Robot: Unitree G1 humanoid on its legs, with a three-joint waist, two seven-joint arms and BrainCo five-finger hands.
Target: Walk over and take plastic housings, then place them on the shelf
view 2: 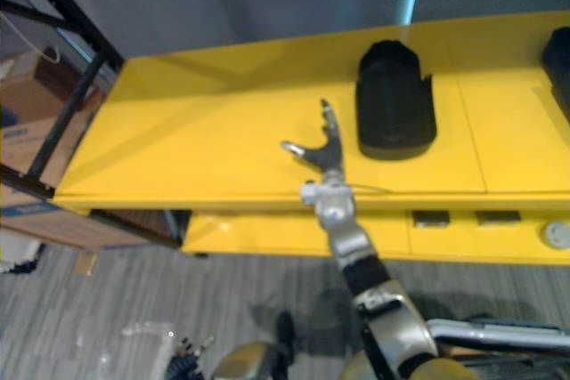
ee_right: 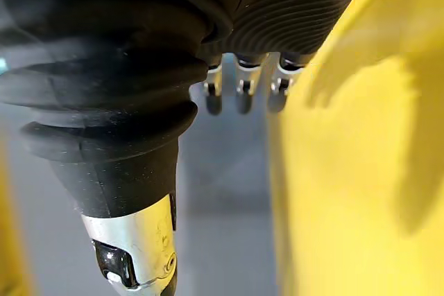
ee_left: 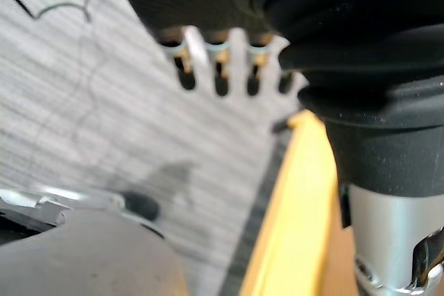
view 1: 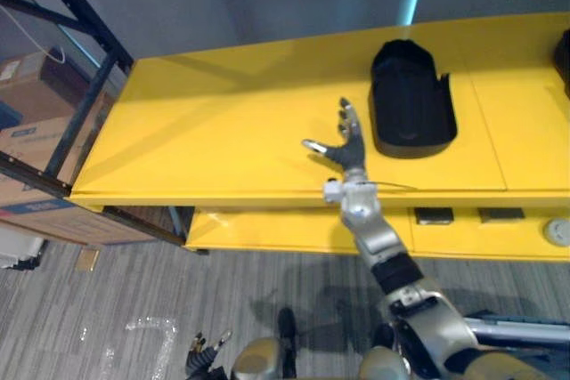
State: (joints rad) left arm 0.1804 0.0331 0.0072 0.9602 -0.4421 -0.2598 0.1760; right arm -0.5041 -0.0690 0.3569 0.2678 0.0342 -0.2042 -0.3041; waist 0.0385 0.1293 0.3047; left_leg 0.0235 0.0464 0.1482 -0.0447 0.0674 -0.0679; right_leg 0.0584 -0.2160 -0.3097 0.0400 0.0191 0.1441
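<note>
While the housing (view 1: 410,100) sits on the yellow shelf (view 1: 223,122), the right hand (view 1: 347,144) hangs just beside it, spread wide, empty. The housing looks light, stiff, smooth; grab its sides.

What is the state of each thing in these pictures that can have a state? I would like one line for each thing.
right hand: open, empty, over the yellow shelf, beside the plastic housing but apart from it.
left hand: open, empty, hanging low with the floor beyond it.
plastic housing: lying on the shelf top, not held.
second housing: also on the shelf top, cut off by the picture's edge.
</note>
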